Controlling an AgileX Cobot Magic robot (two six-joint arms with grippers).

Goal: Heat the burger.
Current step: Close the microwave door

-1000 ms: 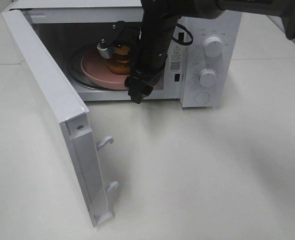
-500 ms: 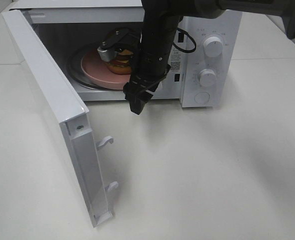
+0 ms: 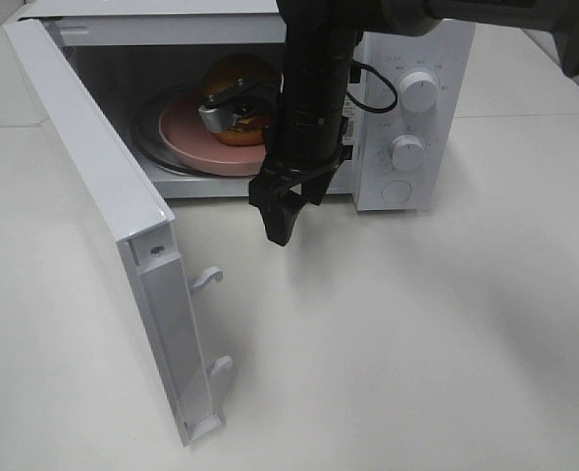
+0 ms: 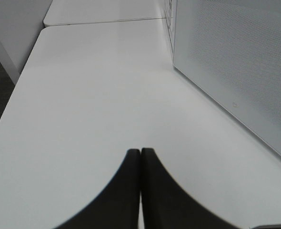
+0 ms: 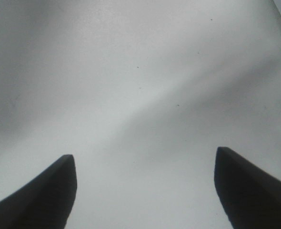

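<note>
The burger point(image 3: 238, 86), with a golden-brown bun, sits on a round pink plate point(image 3: 184, 135) inside the open white microwave point(image 3: 407, 59). My right arm partly hides the burger. My right gripper point(image 3: 281, 218) hangs just outside the front of the cavity, below and in front of the burger, pointing down at the table. In the right wrist view its fingers are wide apart over bare table, so the right gripper point(image 5: 144, 153) is open and empty. My left gripper point(image 4: 140, 152) is shut and empty, low over the table beside a perforated white panel point(image 4: 231, 67). It does not show in the exterior view.
The microwave door point(image 3: 98, 182) stands swung out to the left, with two latch hooks point(image 3: 205, 280) on its edge. Two knobs point(image 3: 419, 90) and a round button point(image 3: 398, 191) sit on the right control panel. White table point(image 3: 417, 343) lies in front.
My right gripper has drawn back out of the microwave cavity, down and toward the front. The burger and plate stay inside, and more of the bun shows now.
</note>
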